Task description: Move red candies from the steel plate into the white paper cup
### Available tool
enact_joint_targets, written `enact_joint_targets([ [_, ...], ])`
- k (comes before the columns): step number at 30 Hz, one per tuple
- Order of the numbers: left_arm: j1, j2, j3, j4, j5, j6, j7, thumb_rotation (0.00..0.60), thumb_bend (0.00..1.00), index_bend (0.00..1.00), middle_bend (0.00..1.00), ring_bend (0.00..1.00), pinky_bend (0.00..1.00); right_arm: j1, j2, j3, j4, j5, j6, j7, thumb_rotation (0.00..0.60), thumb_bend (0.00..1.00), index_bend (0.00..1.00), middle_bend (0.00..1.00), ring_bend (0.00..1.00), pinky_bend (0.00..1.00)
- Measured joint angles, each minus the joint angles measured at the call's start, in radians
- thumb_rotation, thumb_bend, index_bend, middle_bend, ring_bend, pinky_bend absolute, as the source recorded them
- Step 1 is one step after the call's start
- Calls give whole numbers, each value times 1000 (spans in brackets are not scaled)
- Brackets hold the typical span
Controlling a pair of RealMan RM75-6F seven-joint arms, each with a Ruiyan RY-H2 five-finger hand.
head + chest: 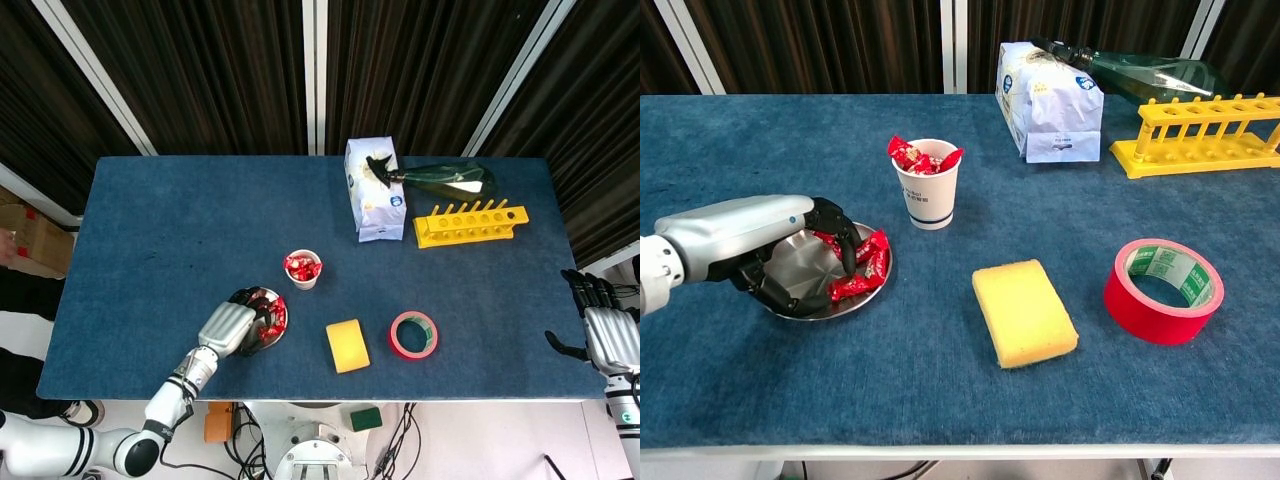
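The steel plate lies at the front left of the blue table and holds several red candies. My left hand reaches into it from the left, fingers curled down onto the candies and thumb low at the plate's near rim. Whether a candy is gripped is hidden. In the head view the left hand covers much of the plate. The white paper cup stands upright just behind the plate, with red candies heaped in it. My right hand hangs off the table's right edge, fingers spread, holding nothing.
A yellow sponge lies right of the plate and a red tape roll further right. At the back stand a tissue pack, a yellow tube rack and a green bottle lying on its side.
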Motion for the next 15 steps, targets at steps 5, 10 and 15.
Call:
enact_joint_targets([
  [5, 0, -4, -4, 3, -13, -12, 13, 600, 302, 387, 192, 24, 99, 0, 1, 0, 0, 0, 0, 3, 600, 240, 16, 46, 0, 0],
  [10, 1, -18, -7, 17, -17, -11, 34, 600, 309, 410, 192, 24, 99, -1, 2, 0, -1, -2, 1, 2, 600, 240, 16, 46, 0, 0],
  [15, 8, -33, -9, 29, -13, 5, 56, 600, 338, 453, 192, 24, 99, -1, 2, 0, 0, -1, 1, 2, 600, 240, 16, 46, 0, 0],
])
